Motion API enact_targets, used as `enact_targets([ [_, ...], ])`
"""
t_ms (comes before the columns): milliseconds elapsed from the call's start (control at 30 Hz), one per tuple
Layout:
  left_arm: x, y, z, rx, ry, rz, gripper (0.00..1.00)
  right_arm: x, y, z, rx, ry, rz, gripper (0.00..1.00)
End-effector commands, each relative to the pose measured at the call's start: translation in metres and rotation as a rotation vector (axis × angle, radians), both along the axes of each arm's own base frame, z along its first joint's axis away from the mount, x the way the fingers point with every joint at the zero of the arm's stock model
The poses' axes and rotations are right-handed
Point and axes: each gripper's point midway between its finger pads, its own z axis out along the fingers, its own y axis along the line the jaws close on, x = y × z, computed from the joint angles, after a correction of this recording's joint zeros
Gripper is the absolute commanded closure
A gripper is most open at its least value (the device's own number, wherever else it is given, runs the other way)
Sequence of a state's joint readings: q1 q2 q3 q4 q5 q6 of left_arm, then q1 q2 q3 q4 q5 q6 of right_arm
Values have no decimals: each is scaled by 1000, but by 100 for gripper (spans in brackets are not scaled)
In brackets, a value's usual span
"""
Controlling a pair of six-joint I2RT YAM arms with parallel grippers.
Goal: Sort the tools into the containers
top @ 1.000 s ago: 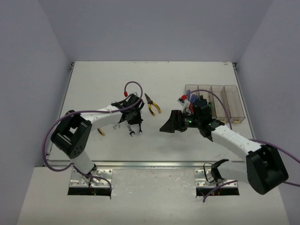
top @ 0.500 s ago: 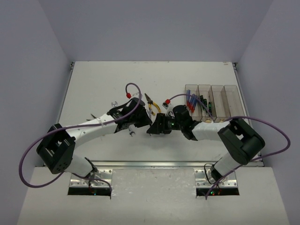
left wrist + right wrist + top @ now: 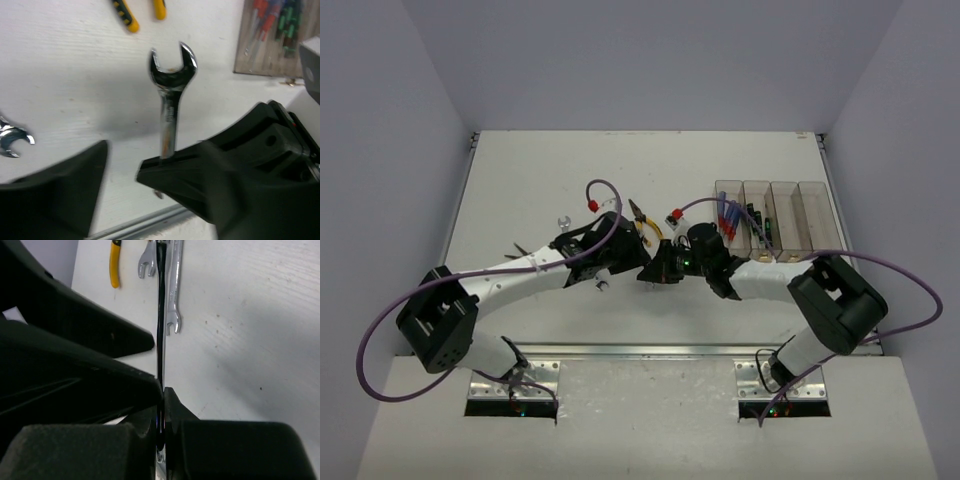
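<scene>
We judge this to be a hand-over above the middle of the bench [image 3: 540,170], where the two arms meet nose to nose. The wrench [image 3: 170,100] hangs in the air between them, and the right fingers [image 3: 220,440] are closed on its lower shank. In the right wrist view the steel runs edge-on straight out of that pinch. Its open-end head points up and away from the grip, so most of its length is free to go down into a narrow slot.

The left fingers [image 3: 55,195] stand apart. The one we can see is off to the side of the wrench, with bare bench showing between them, so they carry nothing. We take the reason for the swap to be reach, since the bins [image 3: 815,215] sit at the right side, well within the right arm's range.

Screwdrivers [image 3: 272,25] already lie in the leftmost bins, blue and red in one and green beside them. The two bins on the right look largely bare from above, and one of them is probably meant for the wrench.

The pliers [image 3: 642,222] lie just beyond the meeting point. Other wrenches [image 3: 175,290] lie flat on the left half, not yet sorted.

One risk is that the grip is low on a slim bar, so the wrench may swing as the arm turns.
</scene>
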State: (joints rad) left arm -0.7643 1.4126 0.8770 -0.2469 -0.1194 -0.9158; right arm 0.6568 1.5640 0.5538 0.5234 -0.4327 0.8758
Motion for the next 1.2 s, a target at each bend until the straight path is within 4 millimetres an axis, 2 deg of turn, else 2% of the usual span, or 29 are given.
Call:
enact_targets([
  [0, 13, 34, 45, 109, -112, 126, 0, 24, -27, 22, -114, -96, -86, 100],
  [67, 14, 61, 59, 163, -138, 192, 0, 32, -54, 23, -231, -105, -118, 100],
  [133, 12, 90, 82, 177, -196, 236, 0, 44, -103, 30, -429, -127, -154, 100],
  [167, 9, 102, 84, 221, -207, 238, 0, 52, -132, 32, -546, -131, -187, 100],
  [233, 0, 122, 101, 268, -249, 239, 0, 64, -184, 35, -727, -122, -255, 100],
  [267, -5, 131, 99, 318, -244, 224, 0, 65, -203, 35, -786, -107, -281, 100],
  [300, -10, 137, 105, 331, -251, 223, 0, 77, -235, 41, -870, -126, -329, 100],
  [367, -18, 148, 107, 371, -251, 209, 0, 91, -274, 48, -988, -148, -383, 100],
  [433, -25, 154, 109, 381, -261, 191, 0, 102, -305, 50, -1077, -139, -418, 100],
  [533, -33, 161, 110, 422, -282, 134, 0, 127, -349, 41, -1157, -50, -459, 100],
  [567, -34, 166, 108, 451, -285, 127, 0, 136, -357, 41, -1167, -41, -467, 100],
  [633, -33, 172, 102, 494, -287, 128, 0, 145, -373, 29, -1192, 14, -484, 100],
  [733, -34, 172, 90, 508, -273, 115, 0, 150, -394, 11, -1207, 99, -505, 97],
  [967, -33, 168, 88, 497, -277, 96, 0, 162, -403, 1, -1222, 147, -496, 95],
  [1000, -33, 168, 89, 495, -279, 97, 0, 163, -403, 0, -1221, 157, -493, 89],
  [1067, -34, 168, 89, 492, -281, 101, 0, 163, -404, -2, -1227, 187, -483, 59],
  [1100, -34, 169, 89, 493, -281, 104, 0, 163, -403, 0, -1224, 195, -486, 51],
  [1167, -33, 169, 87, 503, -272, 109, 0, 164, -403, 5, -1219, 195, -497, 44],
])
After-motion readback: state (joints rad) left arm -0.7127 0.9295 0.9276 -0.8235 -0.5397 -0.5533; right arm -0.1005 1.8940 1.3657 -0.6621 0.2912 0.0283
